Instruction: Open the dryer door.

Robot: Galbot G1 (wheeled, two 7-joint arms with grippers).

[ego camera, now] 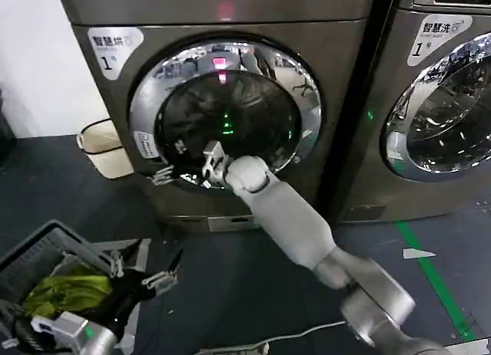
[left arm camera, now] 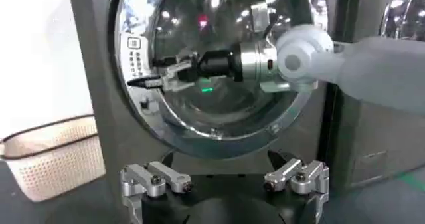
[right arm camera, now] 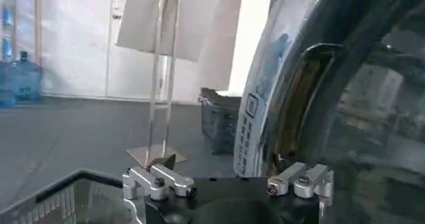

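Dryer door (ego camera: pixel 226 113) shut; right gripper (ego camera: pixel 170 173), jaws apart, at its left rim; left gripper (ego camera: pixel 142 272) parked, jaws apart.

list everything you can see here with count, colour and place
dryer: 1, grey-bronze, centre
dryer door: 1, chrome ring with dark glass, on the dryer front, looks closed
washer: 1, grey-bronze, right of the dryer
basket: 1, cream, on the floor left of the dryer
crate: 1, dark, lower left, with green cloth inside
floor tape: 1 line, green, lower right
right tool: 1, silver, at the door's left edge
left tool: 1, silver, open, low by the crate
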